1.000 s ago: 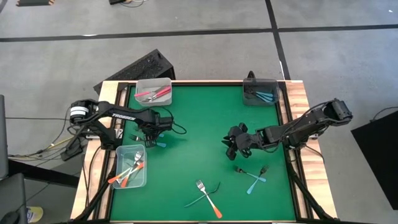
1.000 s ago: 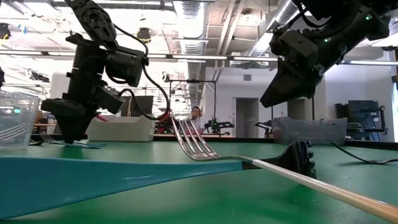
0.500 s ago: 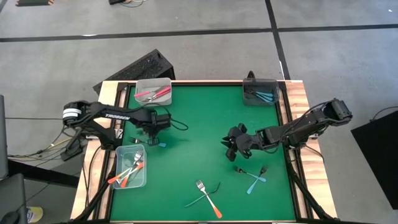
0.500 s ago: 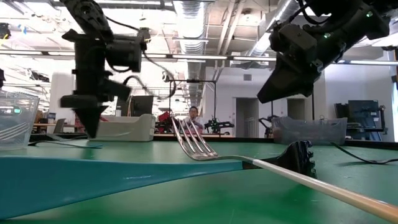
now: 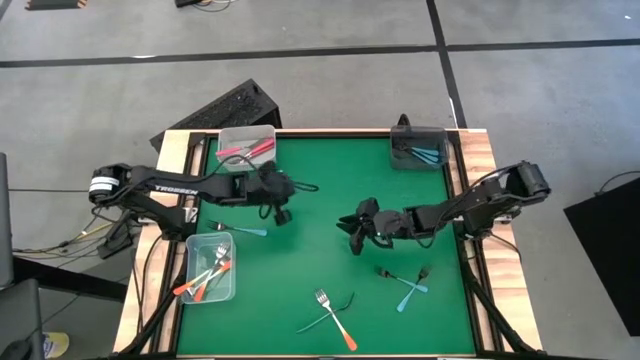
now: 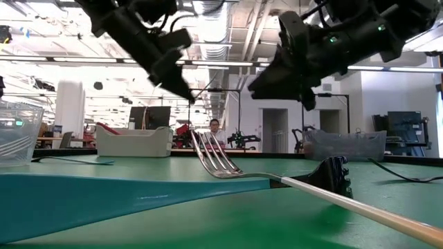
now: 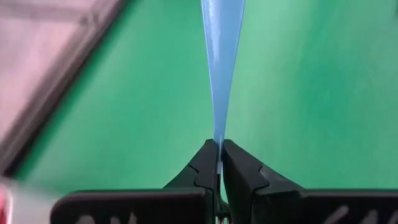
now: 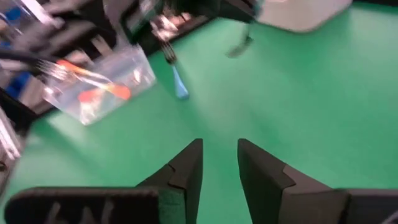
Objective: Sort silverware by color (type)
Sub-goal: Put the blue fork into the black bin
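Note:
My left gripper [image 5: 283, 213] hangs over the table's left half, well above the cloth in the low view [image 6: 188, 95], shut on a blue utensil handle [image 7: 219, 74]; the utensil's head is out of the picture. A blue-handled fork [image 5: 238, 229] lies flat on the cloth to its near left. My right gripper [image 5: 352, 238] hovers over the table's middle, open and holding nothing [image 8: 220, 155]. Two crossed utensils [image 5: 405, 283] lie near right, and an orange-handled fork over a dark one [image 5: 332, 315] lies at the near edge. My left gripper pinches the narrow end of the blue handle [image 7: 218, 138] between its two fingertips [image 7: 205, 163]. The handle runs straight on from the fingers, along them, widening until it leaves the picture. It hangs clear of the table.
A clear bin [image 5: 212, 268] with orange-handled forks stands near left. A grey bin [image 5: 245, 148] with red-handled ones is far left. A dark bin [image 5: 420, 150] with blue-handled ones is far right. Bare green cloth lies between the two grippers.
My left gripper has shut, risen from the cloth and swung toward the table's right, tipping from pointing straight down to slanting. The blue-handled fork on the cloth has stayed put. My right gripper has moved toward the table's left, into the middle.

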Robot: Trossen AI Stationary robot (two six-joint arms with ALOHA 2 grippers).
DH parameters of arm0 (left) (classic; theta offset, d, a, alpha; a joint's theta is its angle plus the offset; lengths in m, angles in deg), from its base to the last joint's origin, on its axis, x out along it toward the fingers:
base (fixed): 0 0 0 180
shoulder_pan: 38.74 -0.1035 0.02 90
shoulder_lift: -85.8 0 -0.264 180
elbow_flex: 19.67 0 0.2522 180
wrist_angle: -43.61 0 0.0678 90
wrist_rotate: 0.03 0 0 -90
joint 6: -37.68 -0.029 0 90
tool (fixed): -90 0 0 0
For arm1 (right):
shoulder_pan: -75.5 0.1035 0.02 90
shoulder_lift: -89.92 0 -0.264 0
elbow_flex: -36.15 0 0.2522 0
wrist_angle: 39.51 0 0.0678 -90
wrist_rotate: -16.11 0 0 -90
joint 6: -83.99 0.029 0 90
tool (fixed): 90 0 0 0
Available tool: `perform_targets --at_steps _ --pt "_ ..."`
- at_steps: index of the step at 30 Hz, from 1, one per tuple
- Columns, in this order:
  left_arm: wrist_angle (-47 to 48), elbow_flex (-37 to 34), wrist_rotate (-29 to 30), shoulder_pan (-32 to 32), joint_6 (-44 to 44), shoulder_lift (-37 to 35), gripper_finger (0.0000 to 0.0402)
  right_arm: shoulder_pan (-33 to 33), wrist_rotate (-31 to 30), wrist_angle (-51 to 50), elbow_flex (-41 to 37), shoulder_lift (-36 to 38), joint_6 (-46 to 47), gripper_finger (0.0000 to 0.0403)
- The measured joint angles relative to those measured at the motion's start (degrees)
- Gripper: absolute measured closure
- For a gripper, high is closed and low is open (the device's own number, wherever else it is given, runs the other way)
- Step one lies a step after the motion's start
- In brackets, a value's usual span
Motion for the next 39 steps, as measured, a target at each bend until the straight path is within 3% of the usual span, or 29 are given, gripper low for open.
perform_targets --at_steps 8,13,18,28,31,36,39 --pt "-20.6 0.1 13.3 9.8 -9.2 5.6 0.04 -1.2 0.2 12.4 0.0 -2.5 -3.7 0.0216" --pt "-29.0 0.1 16.7 12.6 -8.9 7.2 0.04 -2.8 0.0 18.7 0.0 -2.5 -7.0 0.0176" --pt "-34.3 0.2 18.8 13.6 -6.6 9.0 0.04 -4.2 0.0 22.9 0.1 -2.5 -11.2 0.0176" --pt "-40.6 0.1 14.3 13.8 -10.5 13.8 0.04 -6.1 0.1 25.7 0.2 -2.5 -15.1 0.0224" --pt "-41.5 0.1 13.7 13.7 -10.6 13.8 0.04 -6.1 0.2 25.4 0.2 -2.5 -15.1 0.0259" --pt "-41.4 0.1 13.7 13.8 -10.3 13.8 0.04 -6.1 0.0 24.3 0.2 -2.5 -16.3 0.0368" --pt "-40.9 0.1 11.8 13.7 -9.6 13.8 0.0399 -6.0 -0.1 24.0 0.1 -2.5 -18.4 0.0385"
